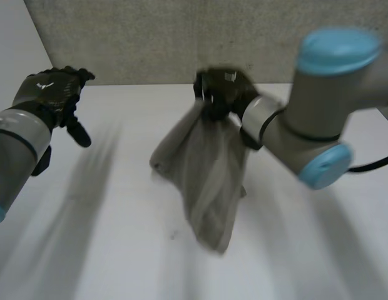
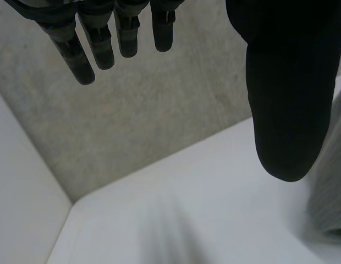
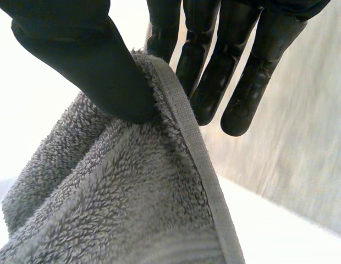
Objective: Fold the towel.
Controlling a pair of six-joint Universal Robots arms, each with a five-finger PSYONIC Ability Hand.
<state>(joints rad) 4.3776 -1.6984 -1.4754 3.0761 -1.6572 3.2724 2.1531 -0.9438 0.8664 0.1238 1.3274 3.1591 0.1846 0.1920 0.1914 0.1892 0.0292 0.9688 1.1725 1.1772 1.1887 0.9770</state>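
A grey terry towel (image 1: 206,175) hangs bunched above the white table (image 1: 119,250), its lower end near the tabletop. My right hand (image 1: 222,90) holds it from above at the far middle of the table. In the right wrist view the thumb (image 3: 88,55) pinches the towel's hemmed edge (image 3: 187,132) against the fingers. My left hand (image 1: 53,90) hovers at the far left, well apart from the towel, fingers straight and spread, holding nothing. The left wrist view shows its fingers (image 2: 99,44) straight, with a strip of the towel (image 2: 330,187) beside the thumb.
A grey speckled wall panel (image 1: 169,37) stands along the table's far edge, just behind both hands. My right arm (image 1: 325,119) reaches in over the right half of the table.
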